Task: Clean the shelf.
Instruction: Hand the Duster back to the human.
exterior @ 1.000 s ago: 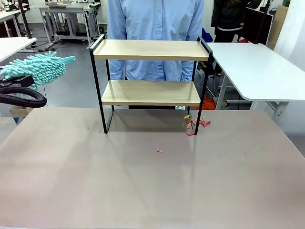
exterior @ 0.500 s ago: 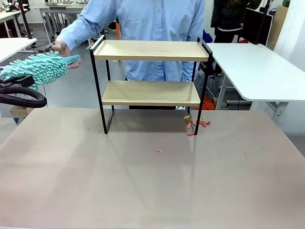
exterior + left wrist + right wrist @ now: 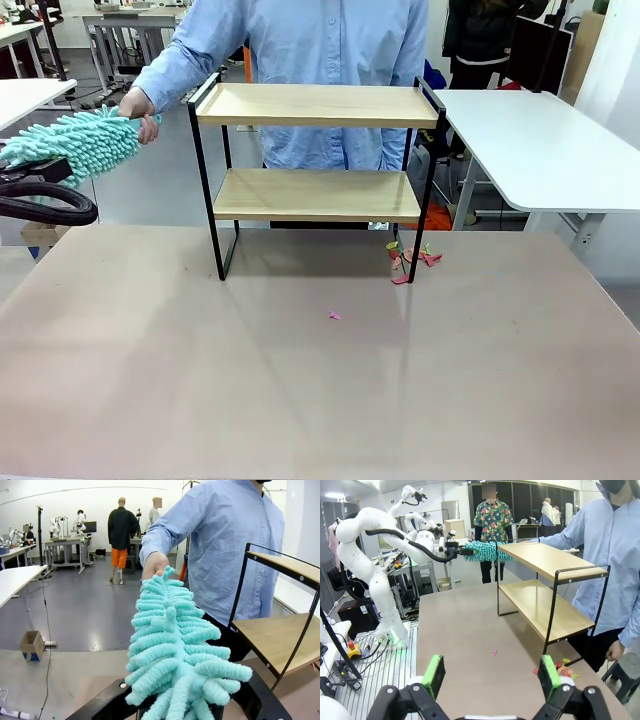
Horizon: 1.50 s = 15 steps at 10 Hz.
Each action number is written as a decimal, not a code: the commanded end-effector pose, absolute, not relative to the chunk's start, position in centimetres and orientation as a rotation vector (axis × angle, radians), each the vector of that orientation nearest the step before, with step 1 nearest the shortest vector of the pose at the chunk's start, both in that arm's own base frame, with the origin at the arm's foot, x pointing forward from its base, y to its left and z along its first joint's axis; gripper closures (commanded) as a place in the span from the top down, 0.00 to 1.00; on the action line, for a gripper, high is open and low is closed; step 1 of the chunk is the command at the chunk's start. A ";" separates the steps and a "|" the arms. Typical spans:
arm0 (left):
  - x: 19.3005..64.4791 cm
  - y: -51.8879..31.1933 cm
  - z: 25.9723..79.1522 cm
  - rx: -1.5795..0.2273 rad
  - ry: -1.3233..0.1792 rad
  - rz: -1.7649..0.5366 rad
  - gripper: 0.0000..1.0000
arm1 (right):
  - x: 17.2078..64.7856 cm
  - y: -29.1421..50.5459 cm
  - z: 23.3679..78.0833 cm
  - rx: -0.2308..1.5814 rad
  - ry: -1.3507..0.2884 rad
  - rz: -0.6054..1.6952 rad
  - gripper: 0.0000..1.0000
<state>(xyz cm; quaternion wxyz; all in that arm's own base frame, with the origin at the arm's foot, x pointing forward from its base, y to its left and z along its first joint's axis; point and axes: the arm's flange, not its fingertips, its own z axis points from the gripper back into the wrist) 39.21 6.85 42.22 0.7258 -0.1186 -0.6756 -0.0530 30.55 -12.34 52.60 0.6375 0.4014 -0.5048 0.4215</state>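
Person's hand (image 3: pixel 140 103): now grasping the tip of the fluffy teal microfibre duster (image 3: pixel 70 145), having reached it a moment earlier.
Left gripper (image 3: pixel 172 711): clamped on the duster.
Right gripper (image 3: pixel 490 676): jaws apart, holding nothing.
Two-tier wooden shelf in black metal frame (image 3: pixel 318 160): unmoved.

arm (image 3: pixel 370 540): white, round joints, black cable looping, left of frame
right gripper (image 3: pixel 490 676): black, green pads
person (image 3: pixel 330 60): wearing a light blue buttoned shirt

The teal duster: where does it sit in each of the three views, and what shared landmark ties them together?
Front view: teal duster at the left edge, beside the shelf's top board, the person's hand at its tip.
Left wrist view: centre, rising from the bottom edge toward the hand.
Right wrist view: upper middle, at the top board's far end.
Shared landmark: the shelf.
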 end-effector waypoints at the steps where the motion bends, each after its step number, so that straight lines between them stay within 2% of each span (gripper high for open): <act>1: 39.1 6.8 42.5 -0.268 -1.494 -0.110 0.17 | 30.8 -12.4 52.7 0.916 -1.180 0.975 1.00; 2: 39.1 6.8 42.5 -0.268 -1.494 -0.110 0.17 | 30.8 -12.4 52.7 0.916 -1.180 0.975 1.00; 3: 39.2 6.8 42.3 -0.262 -1.491 -0.117 0.74 | 30.8 -12.4 52.7 0.916 -1.180 0.975 1.00; 4: 38.4 7.1 43.8 -0.280 -1.479 -0.094 0.75 | 30.8 -12.4 52.7 0.916 -1.180 0.975 1.00; 5: 37.7 7.4 45.2 -0.287 -1.477 -0.077 1.00 | 30.8 -12.4 52.7 0.916 -1.180 0.975 1.00; 11: 33.3 15.2 57.9 -0.519 -1.516 0.321 1.00 | 30.8 -12.4 52.7 0.916 -1.180 0.975 1.00; 15: 30.6 22.9 60.1 -0.556 -1.572 0.517 1.00 | 30.8 -12.4 52.7 0.916 -1.180 0.975 1.00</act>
